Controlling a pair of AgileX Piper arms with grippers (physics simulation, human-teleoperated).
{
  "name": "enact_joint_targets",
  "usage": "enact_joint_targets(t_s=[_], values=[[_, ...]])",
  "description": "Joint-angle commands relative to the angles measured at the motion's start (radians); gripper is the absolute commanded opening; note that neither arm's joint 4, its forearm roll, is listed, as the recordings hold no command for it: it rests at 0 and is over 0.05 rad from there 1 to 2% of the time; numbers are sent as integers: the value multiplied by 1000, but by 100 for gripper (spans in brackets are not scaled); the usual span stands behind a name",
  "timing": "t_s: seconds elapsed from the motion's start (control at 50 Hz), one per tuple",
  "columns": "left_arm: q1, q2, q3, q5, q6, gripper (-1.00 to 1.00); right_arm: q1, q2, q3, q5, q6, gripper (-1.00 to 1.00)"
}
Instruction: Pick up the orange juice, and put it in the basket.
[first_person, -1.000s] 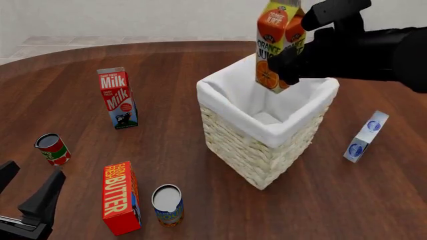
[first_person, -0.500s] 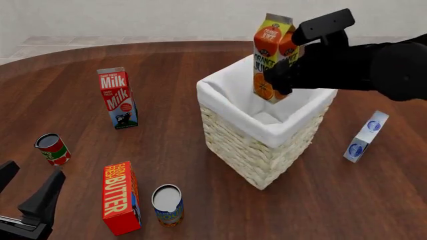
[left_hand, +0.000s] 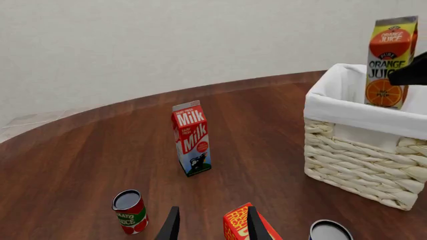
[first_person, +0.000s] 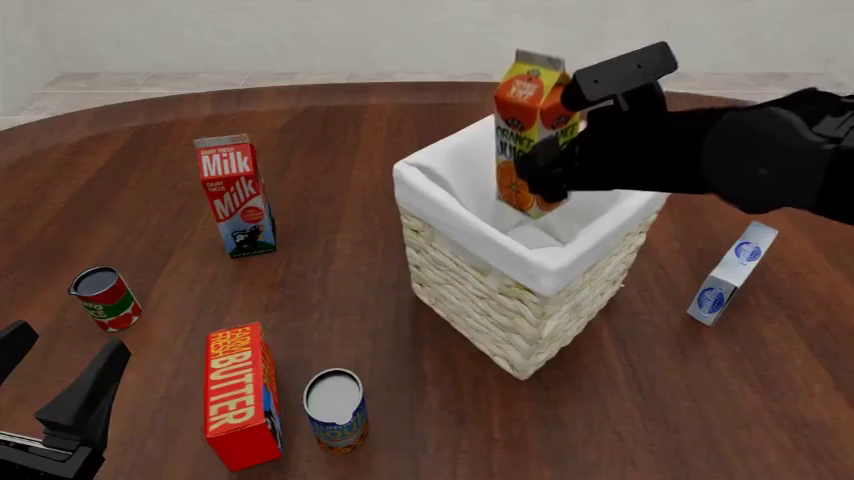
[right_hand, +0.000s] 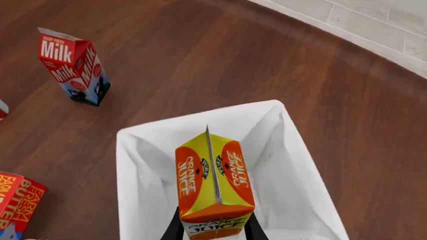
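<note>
Yellow-orange gable-top orange juice (first_person: 530, 135), upright, in basket (first_person: 514, 300)

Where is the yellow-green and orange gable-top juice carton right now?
In the front view, the orange juice carton is right of centre, held by the right gripper, its base dipping into the pale wicker basket.

My front camera sits high on the arms' side, looking forward and down over the whole tabletop (first_person: 160, 110). The left wrist camera looks low across it; the right wrist camera looks straight down, close. All share the basket (first_person: 514, 300) (left_hand: 360, 165) (right_hand: 143, 165).
</note>
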Motion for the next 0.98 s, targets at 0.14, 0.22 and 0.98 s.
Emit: enact_joint_targets(t_s=[0.14, 0.22, 0.98], values=[[-2, 0, 0, 1, 1, 100, -2, -3, 27, -25, 11, 100], [-2, 0, 0, 1, 0, 100, -1, -8, 25, -23, 15, 100], [-3, 1, 0, 1, -2, 100, 25, -154, -26, 88, -12, 100]])
